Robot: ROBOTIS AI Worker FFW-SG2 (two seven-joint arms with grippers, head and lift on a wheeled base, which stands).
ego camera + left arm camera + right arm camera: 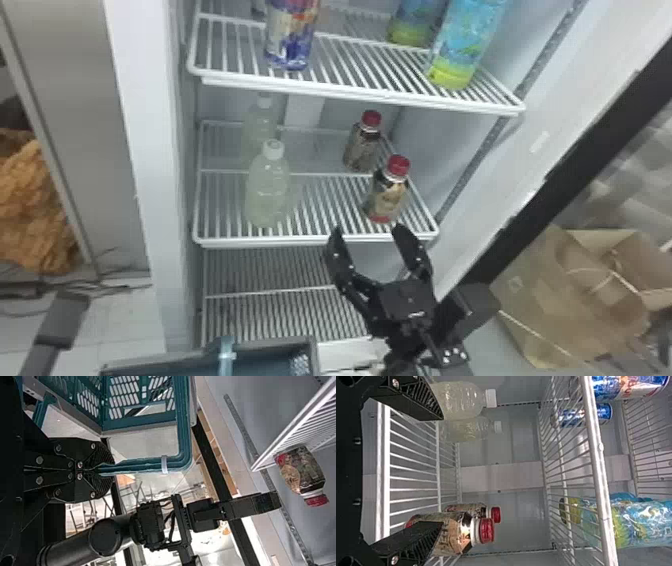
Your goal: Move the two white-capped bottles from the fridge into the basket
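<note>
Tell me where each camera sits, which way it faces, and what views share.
Head view: on the head, looking down into the fridge; the open right claw shows.
Left wrist view: on that wrist, looking along the left claw, shut on the basket's handle; right claw beyond.
Right wrist view: on that wrist, facing the shelves past its claw.
Head and right wrist share both white-capped bottles.

White caps (273,149), red caps (398,165), teal basket (183,423), black end effector (370,250), blue-and-yellow bottle (465,45)
</note>
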